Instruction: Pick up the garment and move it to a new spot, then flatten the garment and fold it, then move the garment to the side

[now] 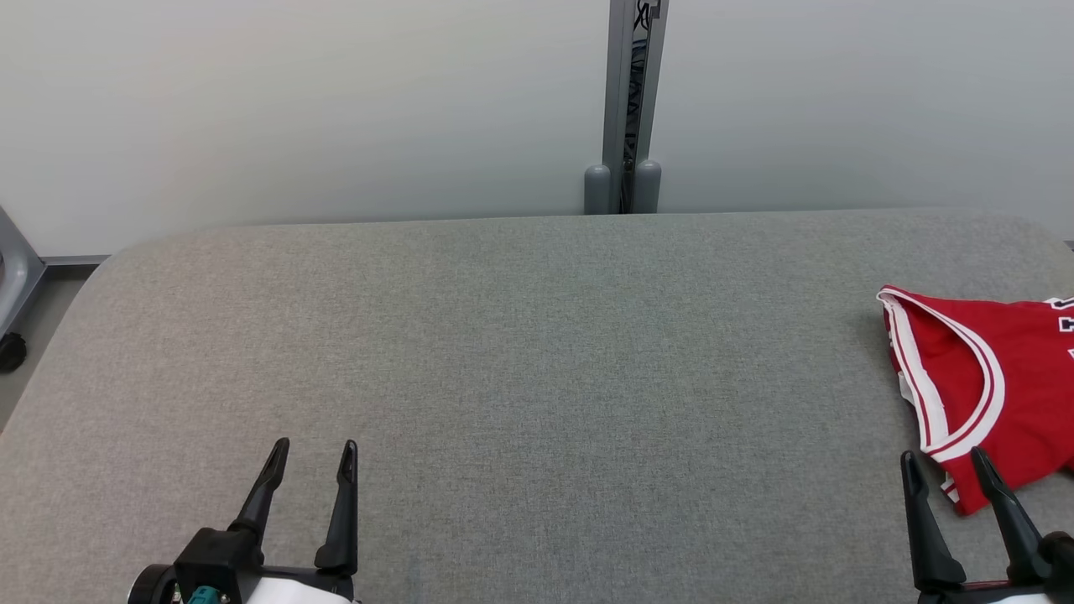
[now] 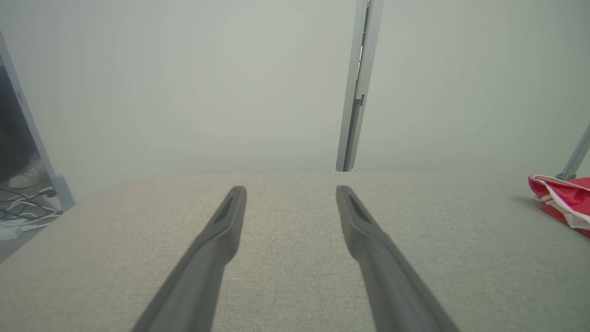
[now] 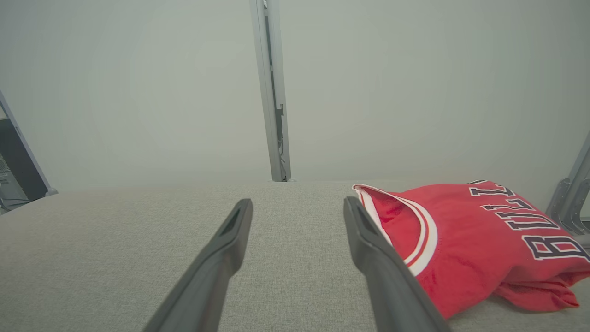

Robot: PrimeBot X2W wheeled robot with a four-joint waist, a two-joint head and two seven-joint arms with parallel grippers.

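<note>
The garment [image 1: 998,382] is a red sleeveless jersey with white trim and dark lettering, lying folded at the right edge of the grey fabric table [image 1: 537,352]. In the right wrist view the garment [image 3: 479,235] lies just right of my right gripper [image 3: 298,207], whose fingers stand apart with nothing between them. In the head view my right gripper [image 1: 944,463] is open at the lower right, its tips at the jersey's near edge. My left gripper [image 1: 317,453] stands open at the lower left, far from the cloth. The left wrist view shows my left gripper [image 2: 291,193] open over bare table, with the garment [image 2: 564,200] at far right.
A pale wall with a grey vertical post [image 1: 631,101] runs behind the table. A grey frame leg with a castor [image 1: 12,348] stands off the table's left end. Cables [image 2: 23,212] lie on the floor at the left in the left wrist view.
</note>
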